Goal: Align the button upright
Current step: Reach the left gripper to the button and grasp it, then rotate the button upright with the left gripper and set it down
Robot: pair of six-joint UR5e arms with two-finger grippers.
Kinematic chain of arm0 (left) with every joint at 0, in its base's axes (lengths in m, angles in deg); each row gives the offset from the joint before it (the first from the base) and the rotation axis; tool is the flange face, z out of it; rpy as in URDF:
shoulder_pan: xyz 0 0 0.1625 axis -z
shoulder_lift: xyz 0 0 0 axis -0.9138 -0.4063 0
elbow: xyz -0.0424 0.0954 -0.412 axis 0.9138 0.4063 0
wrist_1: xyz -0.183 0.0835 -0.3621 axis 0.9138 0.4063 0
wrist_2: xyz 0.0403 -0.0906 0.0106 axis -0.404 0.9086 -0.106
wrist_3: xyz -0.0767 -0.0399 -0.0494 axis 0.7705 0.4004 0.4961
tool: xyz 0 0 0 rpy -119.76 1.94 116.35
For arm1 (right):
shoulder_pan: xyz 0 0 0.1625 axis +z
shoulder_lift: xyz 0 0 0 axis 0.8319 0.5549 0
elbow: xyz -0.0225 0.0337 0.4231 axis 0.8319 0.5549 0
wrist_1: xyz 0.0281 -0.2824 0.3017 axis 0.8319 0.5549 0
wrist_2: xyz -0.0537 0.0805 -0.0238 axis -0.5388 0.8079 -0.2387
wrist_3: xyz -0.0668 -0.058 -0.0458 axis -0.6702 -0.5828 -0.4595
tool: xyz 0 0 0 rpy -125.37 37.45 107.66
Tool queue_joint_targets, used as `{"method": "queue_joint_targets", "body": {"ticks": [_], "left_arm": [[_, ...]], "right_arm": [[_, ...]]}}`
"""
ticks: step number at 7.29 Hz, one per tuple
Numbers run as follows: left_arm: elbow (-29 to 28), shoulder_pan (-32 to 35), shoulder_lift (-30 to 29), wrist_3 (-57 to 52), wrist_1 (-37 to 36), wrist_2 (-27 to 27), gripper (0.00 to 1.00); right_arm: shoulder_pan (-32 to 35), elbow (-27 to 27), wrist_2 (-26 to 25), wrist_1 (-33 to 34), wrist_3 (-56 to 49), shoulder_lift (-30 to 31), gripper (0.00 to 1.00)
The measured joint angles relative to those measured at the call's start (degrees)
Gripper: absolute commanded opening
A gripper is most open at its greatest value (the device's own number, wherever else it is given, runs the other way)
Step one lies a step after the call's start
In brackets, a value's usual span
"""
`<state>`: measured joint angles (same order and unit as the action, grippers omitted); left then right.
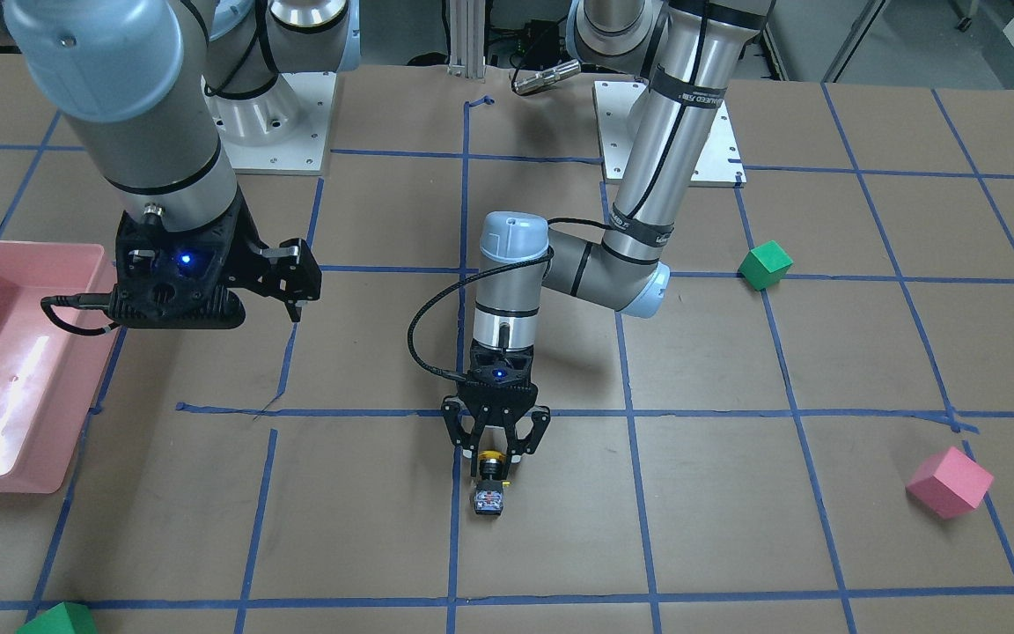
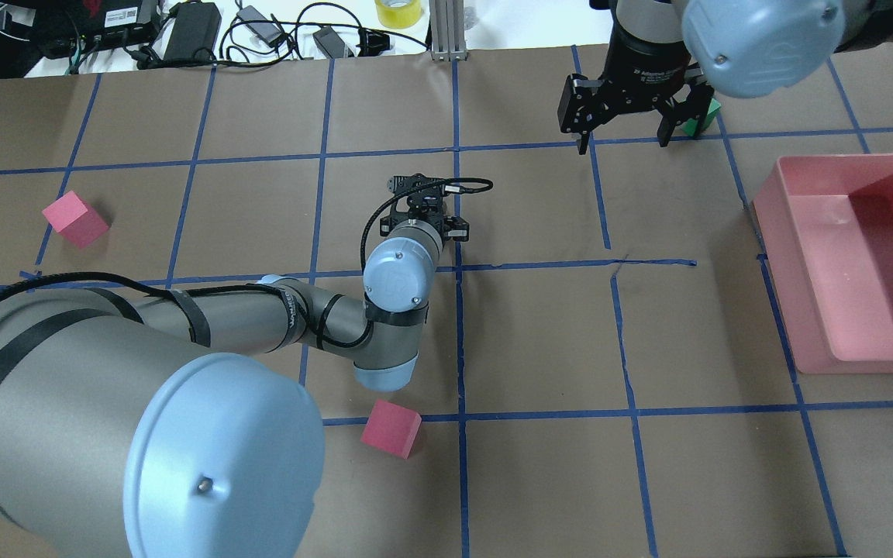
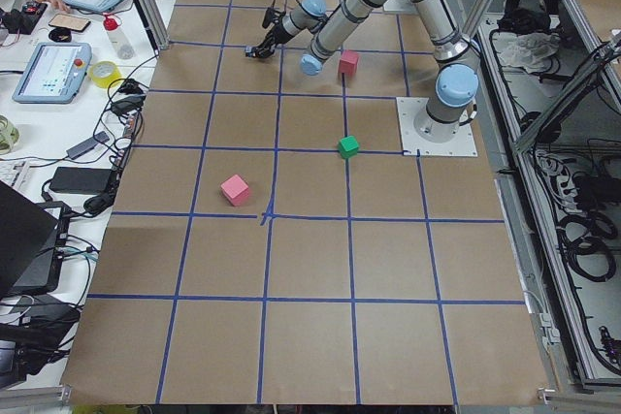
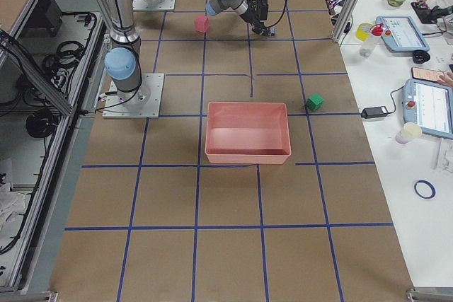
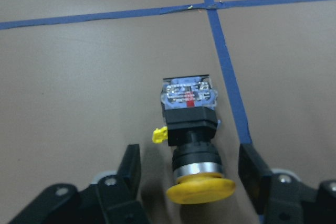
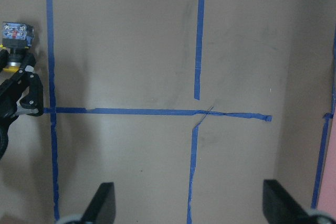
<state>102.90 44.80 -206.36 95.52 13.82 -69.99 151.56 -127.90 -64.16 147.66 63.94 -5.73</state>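
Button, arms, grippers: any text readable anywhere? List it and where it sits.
Button base label: small print and a red bar, too blurred to read.
Left arm straps: white lettering, too small to read.
Right gripper collar: white lettering, too small to read.
Nothing else carries legible text.

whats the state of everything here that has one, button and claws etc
button, lying on its side, not upright yet
left claw, partly closed, fingers either side of the yellow cap, gripping it
right claw, open, holding nothing, above the table
pink bin, upright, open side up
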Motion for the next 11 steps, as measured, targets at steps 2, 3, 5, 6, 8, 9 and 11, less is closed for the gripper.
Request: {"method": "queue_joint_targets", "body": {"ticks": [2, 3, 5, 6, 8, 9, 11], "left_arm": [[-0.5, -0.1, 1.1, -0.6, 0.9, 0.1, 0.09], [-1.5, -0.6, 2.9, -0.9, 4.2, 0.3, 0.09], [-7.1, -1.8, 8.9, 0.4, 22.6, 0.8, 0.09], [-11.6, -2.0, 12.2, 3.2, 36.9, 0.9, 0.09], [-18.2, -2.2, 16.7, 12.5, 62.0, 5.7, 0.09], [-19.5, -2.2, 17.6, 20.5, 69.2, 10.1, 0.09], [-19.6, -2.6, 17.3, 40.5, 74.8, 19.9, 0.09]], "right_arm": [[0.0, -0.2, 0.3, -2.4, -3.6, 2.0, 1.0], [0.0, -0.2, 0.3, -3.0, -4.1, 2.4, 1.0], [0.1, -0.6, 0.1, -3.2, -4.0, 2.5, 1.0], [0.1, -0.9, 0.0, -3.1, -3.6, 2.5, 1.0], [0.1, -0.7, -0.1, -2.9, -3.3, 2.7, 1.0], [0.1, -0.7, 0.0, -2.9, -3.3, 2.9, 1.0], [0.1, -0.9, -0.2, -3.3, -3.3, 3.2, 1.0]]}}
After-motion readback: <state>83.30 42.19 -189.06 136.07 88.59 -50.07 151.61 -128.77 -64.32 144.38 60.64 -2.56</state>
